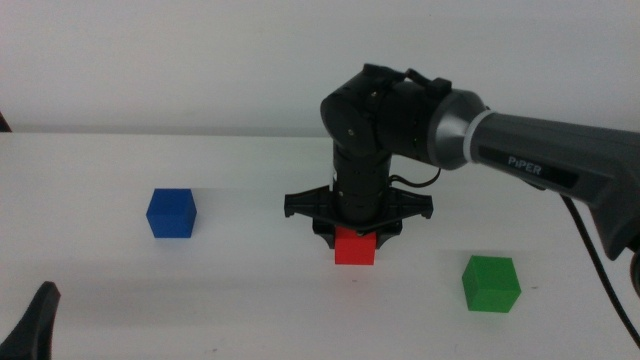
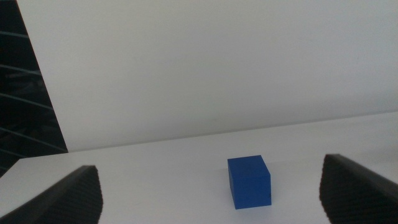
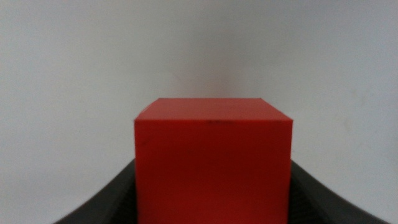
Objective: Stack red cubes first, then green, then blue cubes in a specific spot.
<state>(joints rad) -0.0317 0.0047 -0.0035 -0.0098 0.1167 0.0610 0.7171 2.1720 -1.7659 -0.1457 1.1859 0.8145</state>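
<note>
Your right gripper (image 1: 354, 240) has its dark jaws closed in on the red cube (image 1: 354, 248), one on each side; the wrist cam shows the cube (image 3: 212, 162) filling the gap btwn them. In the middle view the cube is held a little above the white table (image 1: 250, 300), but exactly how far it is off the surface is hard to tell from that angle. Above the jaws the wrist points straight down, and the grey arm (image 1: 545, 160) runs off to the right side of the pic.

The red cube is about mid-table. The green cube (image 1: 491, 283) sits well apart to its right and a bit nearer the camera, the blue cube (image 1: 171, 213) well apart on the left.

Your left gripper (image 1: 32, 325) waits at the bottom left corner of the middle view. Its wrist cam shows jaws spread wide w/ nothing held, and the blue cube (image 2: 249, 182) on the table beyond them.
</note>
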